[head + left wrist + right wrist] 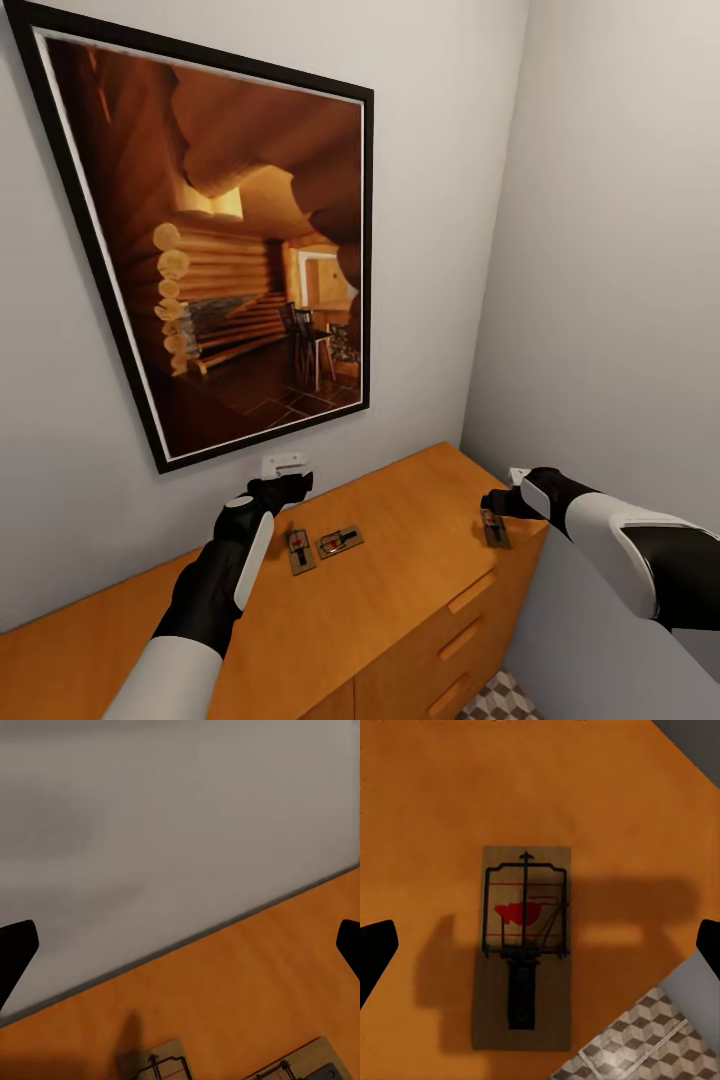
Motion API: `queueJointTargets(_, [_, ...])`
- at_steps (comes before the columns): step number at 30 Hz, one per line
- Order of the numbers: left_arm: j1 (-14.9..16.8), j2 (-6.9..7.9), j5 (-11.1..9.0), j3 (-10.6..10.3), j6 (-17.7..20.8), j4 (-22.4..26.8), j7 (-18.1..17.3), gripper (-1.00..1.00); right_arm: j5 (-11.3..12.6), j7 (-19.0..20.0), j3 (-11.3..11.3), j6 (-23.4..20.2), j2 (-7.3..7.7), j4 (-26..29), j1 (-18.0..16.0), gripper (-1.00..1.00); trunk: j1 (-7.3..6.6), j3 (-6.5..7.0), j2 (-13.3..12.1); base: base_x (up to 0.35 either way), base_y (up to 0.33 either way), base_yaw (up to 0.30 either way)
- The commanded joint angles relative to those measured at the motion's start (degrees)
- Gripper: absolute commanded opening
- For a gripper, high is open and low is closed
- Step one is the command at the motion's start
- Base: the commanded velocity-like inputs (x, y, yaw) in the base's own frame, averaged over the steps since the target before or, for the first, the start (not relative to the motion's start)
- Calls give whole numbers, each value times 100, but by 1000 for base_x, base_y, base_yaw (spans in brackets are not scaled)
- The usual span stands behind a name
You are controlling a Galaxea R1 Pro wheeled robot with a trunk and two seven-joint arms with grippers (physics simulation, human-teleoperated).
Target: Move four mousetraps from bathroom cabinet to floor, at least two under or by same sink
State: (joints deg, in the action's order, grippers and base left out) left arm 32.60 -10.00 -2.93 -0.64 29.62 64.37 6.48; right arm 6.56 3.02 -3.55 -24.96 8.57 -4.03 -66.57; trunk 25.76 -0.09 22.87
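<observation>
While three mousetraps (340, 542) lie flat on the cabinet (400, 600) top, the right gripper (497, 503) hovers spread apart above the one (523, 945) near its end, and the left gripper (290, 487) also gapes.

1. Two mousetraps (169, 1061) (300, 1065) in the left wrist view cut off by the frame edge; far ends unseen.
2. Right gripper (497, 503) jaw state unreadable in head view; dark fingertips (376, 945) clipped at frame sides.
3. Cabinet (400, 620) lower drawers cropped; bathroom floor (495, 700) a corner only.
</observation>
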Motion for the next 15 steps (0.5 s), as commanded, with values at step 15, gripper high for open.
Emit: queueJointTargets(15, [1, 0, -32, -7, 26, 6, 38, 100, 62, -4, -41, 0, -9, -10, -5, 100, 3, -3, 5, 0, 0, 0])
